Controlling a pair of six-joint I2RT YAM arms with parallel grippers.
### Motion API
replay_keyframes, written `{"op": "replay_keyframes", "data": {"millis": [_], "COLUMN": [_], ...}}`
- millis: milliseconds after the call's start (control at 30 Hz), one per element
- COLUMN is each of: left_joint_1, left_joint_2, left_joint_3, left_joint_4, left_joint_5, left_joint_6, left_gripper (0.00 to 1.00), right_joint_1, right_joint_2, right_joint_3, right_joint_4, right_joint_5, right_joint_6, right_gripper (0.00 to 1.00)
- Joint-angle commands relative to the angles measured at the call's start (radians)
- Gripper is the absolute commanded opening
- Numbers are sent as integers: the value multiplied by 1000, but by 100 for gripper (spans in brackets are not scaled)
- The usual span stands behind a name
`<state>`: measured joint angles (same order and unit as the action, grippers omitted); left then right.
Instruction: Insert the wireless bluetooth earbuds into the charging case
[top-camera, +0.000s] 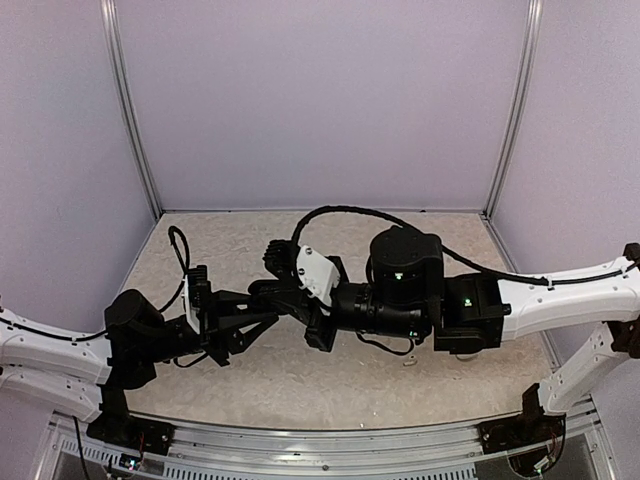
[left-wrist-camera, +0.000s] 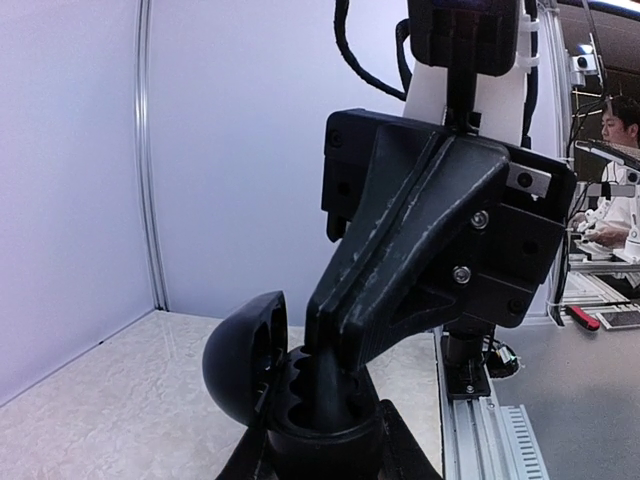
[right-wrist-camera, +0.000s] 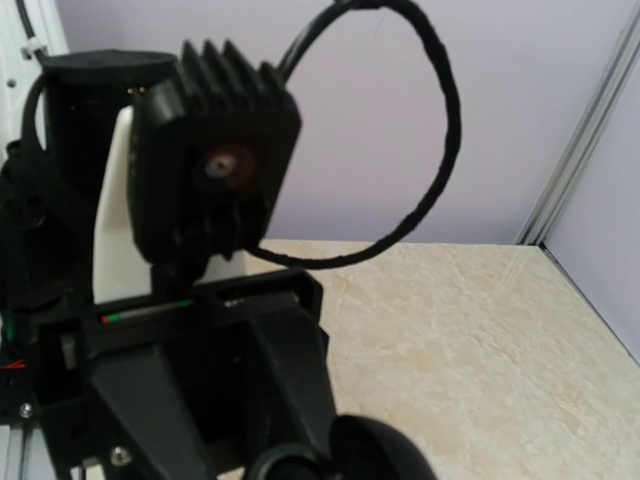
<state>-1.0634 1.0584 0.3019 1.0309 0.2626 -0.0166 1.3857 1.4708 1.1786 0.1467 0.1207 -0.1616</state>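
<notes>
In the left wrist view my left gripper (left-wrist-camera: 322, 458) is shut on a black charging case (left-wrist-camera: 320, 425), held above the table. Its lid (left-wrist-camera: 240, 360) stands open to the left. My right gripper (left-wrist-camera: 330, 385) comes in from the right, nearly level, with its jaws together and its tips inside the case's wells. Whether an earbud sits between the tips is hidden. In the top view the two grippers, left (top-camera: 268, 308) and right (top-camera: 284, 293), meet at the table's middle. The right wrist view shows the case lid (right-wrist-camera: 385, 450) at the bottom edge. A tiny white bit (top-camera: 408, 362), possibly an earbud, lies under the right arm.
The beige table (top-camera: 300, 380) is walled by lilac panels on three sides. A black cable (top-camera: 350, 212) loops over the right arm. An aluminium rail (left-wrist-camera: 480, 420) runs along the near edge. The left wrist's camera (right-wrist-camera: 215, 170) is at the upper left of the right wrist view.
</notes>
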Motion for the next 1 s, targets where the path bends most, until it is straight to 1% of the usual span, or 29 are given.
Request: {"op": "replay_keyframes", "data": {"millis": [0, 133, 167, 233, 300, 400, 633, 767, 967], "left_joint_1": [-7, -6, -7, -7, -7, -6, -7, -8, -9], "left_joint_2": [-13, -16, -16, -15, -17, -15, -16, -17, -16], "left_joint_3": [-2, -6, -6, -7, -9, -10, -14, -15, -11], "left_joint_4": [34, 34, 34, 32, 32, 32, 33, 32, 26], "left_joint_5": [0, 1, 2, 3, 3, 3, 5, 7, 10], "left_joint_6": [14, 14, 14, 14, 14, 14, 14, 14, 14], "left_gripper": [0, 0, 0, 0, 0, 0, 0, 0, 0], "right_joint_1": [16, 16, 16, 17, 17, 16, 17, 16, 16], "right_joint_2": [24, 9, 6, -6, -18, -31, -60, -73, -53], "right_joint_3": [28, 24, 25, 24, 24, 28, 28, 20, 35], "right_joint_4": [-65, -77, -83, -85, -80, -78, -71, -55, -71], "right_joint_5": [-31, -34, -35, -40, -39, -42, -71, -69, -64], "right_joint_6": [-10, -10, -13, -15, -16, -25, -38, -41, -47], "right_gripper": [0, 0, 1, 9, 15, 18, 19, 12, 8]}}
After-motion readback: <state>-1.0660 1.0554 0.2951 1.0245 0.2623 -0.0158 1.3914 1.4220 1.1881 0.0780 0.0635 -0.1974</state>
